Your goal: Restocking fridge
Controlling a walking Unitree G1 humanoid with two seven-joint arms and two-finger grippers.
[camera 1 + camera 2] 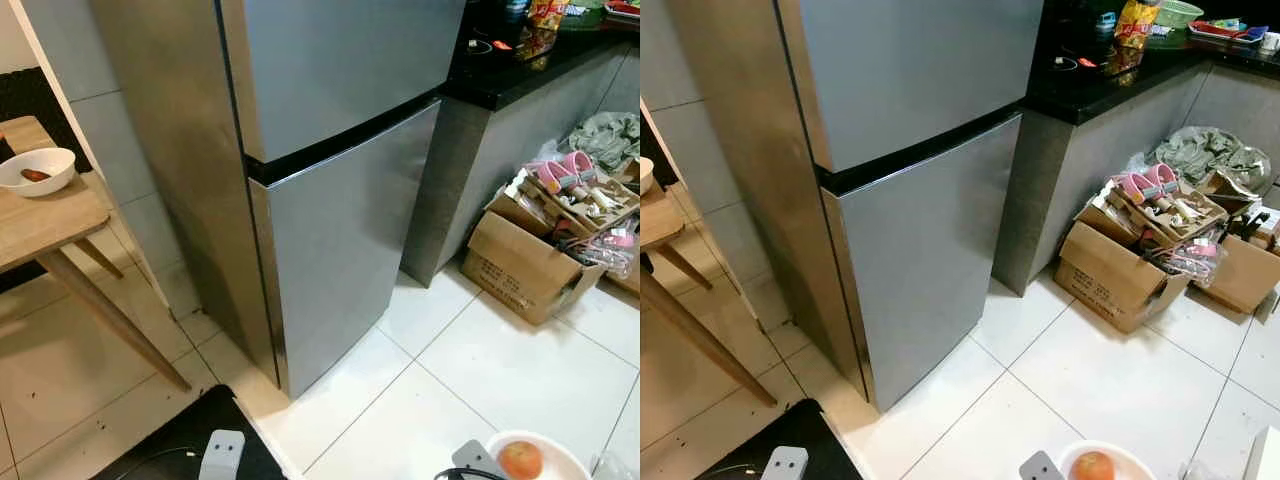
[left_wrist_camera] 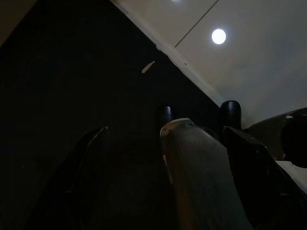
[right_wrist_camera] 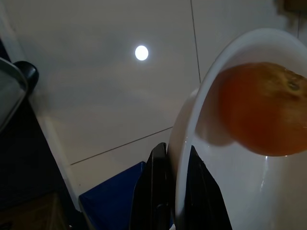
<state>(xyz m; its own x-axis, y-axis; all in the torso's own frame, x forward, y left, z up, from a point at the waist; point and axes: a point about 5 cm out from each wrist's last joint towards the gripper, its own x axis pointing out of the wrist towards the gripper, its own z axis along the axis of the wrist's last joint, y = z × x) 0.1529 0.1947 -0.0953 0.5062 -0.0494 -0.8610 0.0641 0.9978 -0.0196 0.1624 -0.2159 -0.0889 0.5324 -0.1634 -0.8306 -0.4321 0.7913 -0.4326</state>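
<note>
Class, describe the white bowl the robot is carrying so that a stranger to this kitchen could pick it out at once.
Start at the tall silver fridge, both doors shut. On the wooden table to its left sits one white bowl; ignore it. The carried bowl is low on the right, its rim pinched by the right gripper, and it holds a round orange-red fruit.
</note>
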